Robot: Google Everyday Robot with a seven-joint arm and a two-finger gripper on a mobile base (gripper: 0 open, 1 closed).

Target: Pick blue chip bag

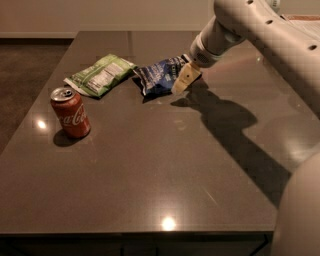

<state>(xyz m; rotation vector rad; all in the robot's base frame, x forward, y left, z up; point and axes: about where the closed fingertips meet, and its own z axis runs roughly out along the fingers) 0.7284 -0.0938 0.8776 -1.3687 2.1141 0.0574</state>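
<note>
At three o'clock of the blue chip bag (159, 76) hangs the gripper (184, 81) (open); contents judged light, crinkly, slippery, so pinch its near edge.

Dark glossy tabletop (150, 175) with light glints (168, 223), pale wall (100, 15) behind, dark floor (22, 75) left

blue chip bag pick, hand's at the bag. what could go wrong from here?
1. The hand sits at the edge of the blue chip bag, not over its middle; a grasp there may catch only a corner and slip.
2. The bag lies flat on a glossy table; a push could slide it rather than pin it.
3. The green bag lies close on the side away from the hand; a sliding bag could shove into it.
</note>
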